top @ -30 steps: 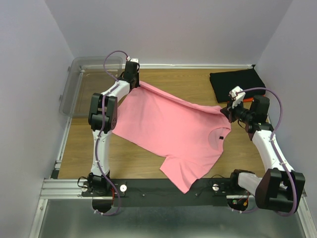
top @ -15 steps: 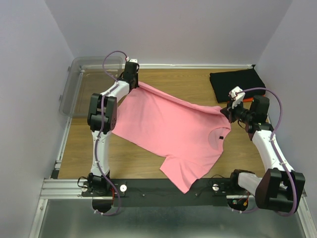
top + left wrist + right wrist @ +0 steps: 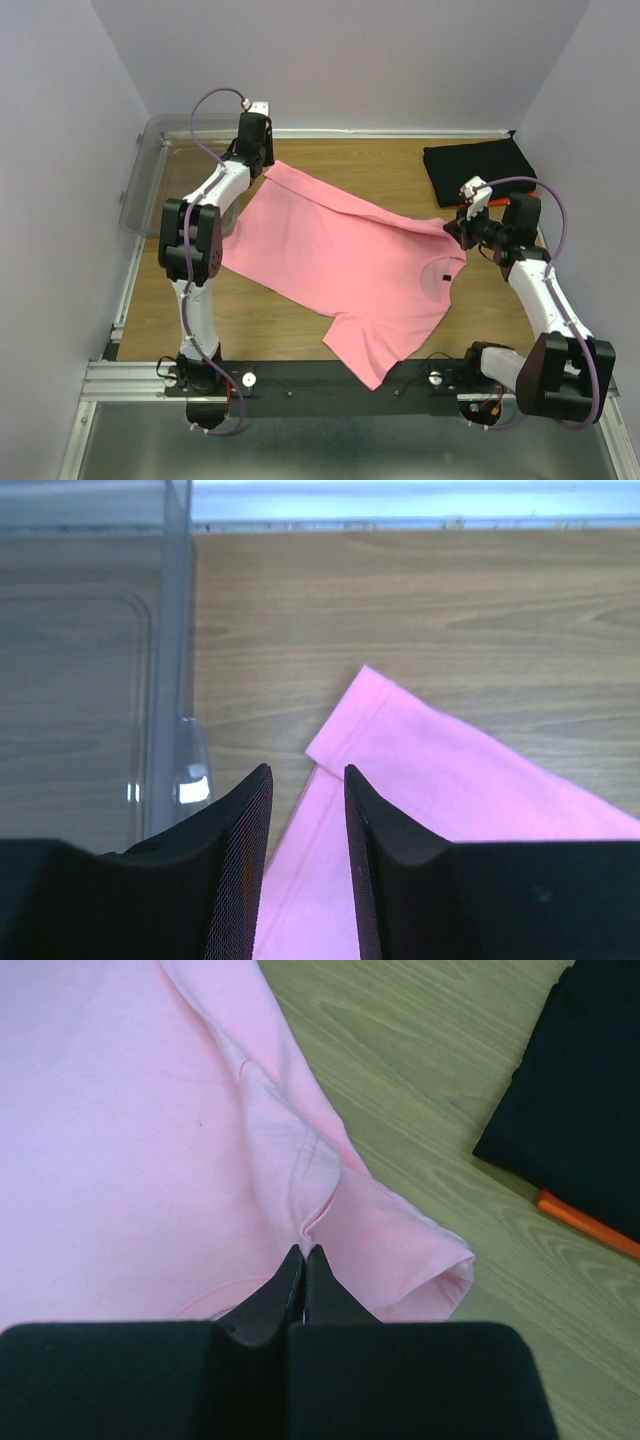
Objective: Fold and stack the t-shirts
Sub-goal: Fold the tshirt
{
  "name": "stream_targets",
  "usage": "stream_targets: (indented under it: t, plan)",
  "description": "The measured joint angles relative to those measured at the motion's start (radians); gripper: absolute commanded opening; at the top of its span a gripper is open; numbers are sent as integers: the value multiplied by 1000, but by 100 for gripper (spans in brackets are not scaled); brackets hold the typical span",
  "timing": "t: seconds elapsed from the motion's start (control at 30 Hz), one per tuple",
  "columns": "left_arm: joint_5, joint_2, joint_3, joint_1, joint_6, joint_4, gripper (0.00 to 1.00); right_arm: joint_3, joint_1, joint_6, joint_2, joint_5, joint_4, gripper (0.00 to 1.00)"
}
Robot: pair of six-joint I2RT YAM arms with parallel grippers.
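Note:
The pink t-shirt (image 3: 345, 265) lies spread across the middle of the table, its small dark neck label (image 3: 441, 277) at the right. My left gripper (image 3: 262, 163) is open above the shirt's far left hem corner (image 3: 370, 695), with pink cloth lying below the gap between its jaws (image 3: 308, 780). My right gripper (image 3: 452, 226) is shut on a pinch of the pink shirt at its right shoulder (image 3: 305, 1250). A folded black t-shirt (image 3: 480, 168) lies at the back right on top of an orange one (image 3: 590, 1225).
A clear plastic bin (image 3: 175, 170) stands at the back left, right beside my left gripper; it also shows in the left wrist view (image 3: 90, 680). The walls close the table in at the back and on both sides.
My left gripper has let go of the shirt's far left corner and moved back and left toward the bin. The cloth there has dropped flat. The right gripper has held still.

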Motion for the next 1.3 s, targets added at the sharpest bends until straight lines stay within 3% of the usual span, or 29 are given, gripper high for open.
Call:
stream_targets:
  t: [0.47, 0.87, 1.3]
  plan:
    - [43, -193, -85, 0, -15, 80, 45, 0, 0, -26, 4, 0, -14, 2]
    - [208, -523, -199, 0, -116, 180, 45, -29, 0, -116, -55, -21, -82, 2]
    - [370, -740, -399, 0, -164, 177, 45, -45, 0, -200, -80, -45, -153, 3]
